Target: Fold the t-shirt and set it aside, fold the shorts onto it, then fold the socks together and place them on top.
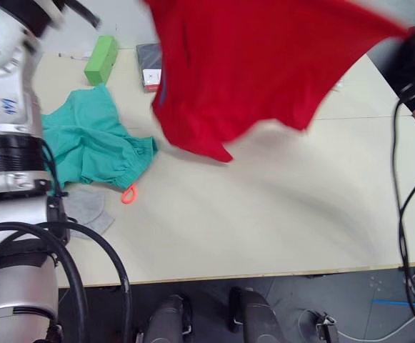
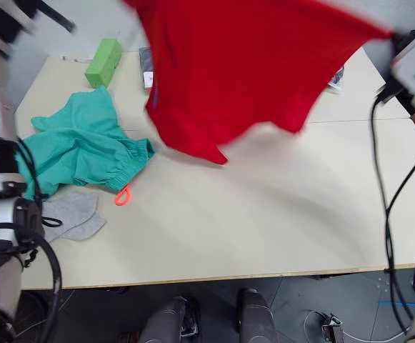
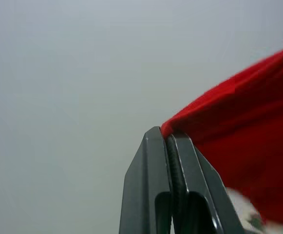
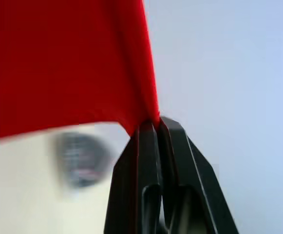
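Aloft now: t-shirt (image 1: 257,64) stretched wide above the far half of the surface (image 1: 264,214), one top corner pinched in the left hand (image 3: 169,139), the other in the right hand (image 4: 153,124), both sets of fingers pressed tight on red cloth. Long axis running side to side between the two hands, loose hem hanging down and trailing toward the near edge, barely clear of the surface. Bare patch for laying it flat directly under and nearer, so lowering probably wants both hands together. Shorts (image 1: 96,143) crumpled at the left, socks (image 2: 75,214) just nearer than them, only the socks well apart from the shirt.
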`<control>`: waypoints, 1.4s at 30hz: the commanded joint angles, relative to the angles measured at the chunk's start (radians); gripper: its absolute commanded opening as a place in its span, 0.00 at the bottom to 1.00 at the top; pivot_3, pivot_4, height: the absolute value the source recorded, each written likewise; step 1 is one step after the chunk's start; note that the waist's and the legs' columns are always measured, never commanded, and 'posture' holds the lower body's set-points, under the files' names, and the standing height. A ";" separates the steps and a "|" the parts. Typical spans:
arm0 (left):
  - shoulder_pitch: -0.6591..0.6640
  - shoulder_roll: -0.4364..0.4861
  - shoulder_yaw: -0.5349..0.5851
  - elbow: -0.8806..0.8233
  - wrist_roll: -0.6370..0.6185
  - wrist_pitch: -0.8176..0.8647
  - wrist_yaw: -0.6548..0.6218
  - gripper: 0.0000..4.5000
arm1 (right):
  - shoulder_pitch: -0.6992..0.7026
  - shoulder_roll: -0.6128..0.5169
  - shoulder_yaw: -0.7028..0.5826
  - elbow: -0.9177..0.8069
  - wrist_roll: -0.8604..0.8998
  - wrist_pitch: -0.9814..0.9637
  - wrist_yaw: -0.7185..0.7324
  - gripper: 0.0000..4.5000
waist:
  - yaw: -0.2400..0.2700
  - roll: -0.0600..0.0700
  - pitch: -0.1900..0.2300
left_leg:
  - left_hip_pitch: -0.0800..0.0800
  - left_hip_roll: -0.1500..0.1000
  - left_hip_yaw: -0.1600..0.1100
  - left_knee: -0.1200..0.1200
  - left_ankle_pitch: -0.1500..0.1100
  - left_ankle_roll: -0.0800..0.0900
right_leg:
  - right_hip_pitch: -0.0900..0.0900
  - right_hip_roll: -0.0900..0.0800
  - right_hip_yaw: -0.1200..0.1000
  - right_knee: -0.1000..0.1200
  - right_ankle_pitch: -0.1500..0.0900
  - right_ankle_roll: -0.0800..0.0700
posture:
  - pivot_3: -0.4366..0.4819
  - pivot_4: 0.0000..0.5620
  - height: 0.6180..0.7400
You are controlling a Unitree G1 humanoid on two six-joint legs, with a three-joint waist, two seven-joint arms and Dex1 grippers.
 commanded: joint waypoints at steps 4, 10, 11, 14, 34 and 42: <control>0.339 0.218 0.128 -0.396 -0.358 0.536 -0.344 0.00 | 0.100 -0.052 -0.045 0.025 0.207 0.058 0.324 0.01 | -0.010 -0.005 0.003 | 0.003 0.003 0.001 0.003 0.000 0.003 | 0.009 0.003 0.001 -0.008 0.001 0.002 | 0.48 0.27 1.00; 0.851 0.350 0.168 -0.737 -0.478 0.765 -0.528 0.00 | 0.437 -0.036 0.001 -0.049 0.319 0.157 0.678 0.01 | -0.002 -0.005 0.004 | 0.024 0.002 -0.001 0.002 0.003 0.006 | 0.033 0.001 0.005 -0.017 0.003 0.005 | 0.48 0.27 1.00; 0.921 0.356 0.167 -0.787 -0.472 0.749 -0.549 0.00 | 0.478 -0.033 0.016 -0.053 0.311 0.172 0.703 0.01 | 0.001 -0.004 0.004 | 0.028 0.002 -0.003 0.002 0.002 0.006 | 0.038 0.000 0.006 -0.018 0.003 0.005 | 0.48 0.27 1.00; 1.071 0.362 0.139 -0.896 -0.452 0.764 -0.558 0.00 | 0.580 -0.020 0.056 -0.080 0.290 0.165 0.765 0.01 | 0.001 -0.004 0.004 | 0.030 0.001 -0.007 0.002 0.000 0.004 | 0.043 -0.001 0.006 -0.022 0.003 0.004 | 0.48 0.27 1.00; 1.547 0.428 0.141 -1.132 -0.433 0.802 -0.722 0.00 | 0.990 -0.169 -0.042 -0.469 0.457 0.475 1.102 0.01 | -0.001 0.001 0.002 | 0.032 0.002 -0.008 0.000 -0.003 0.002 | 0.044 -0.010 0.001 -0.023 -0.001 -0.003 | 0.48 0.27 1.00; 1.441 0.431 0.108 -1.067 -0.440 0.821 -0.720 0.00 | 1.000 -0.200 -0.094 -0.562 0.518 0.646 1.147 0.01 | 0.000 0.003 0.000 | 0.033 0.003 -0.008 -0.002 -0.004 0.001 | 0.042 -0.010 0.000 -0.022 -0.002 -0.004 | 0.48 0.27 1.00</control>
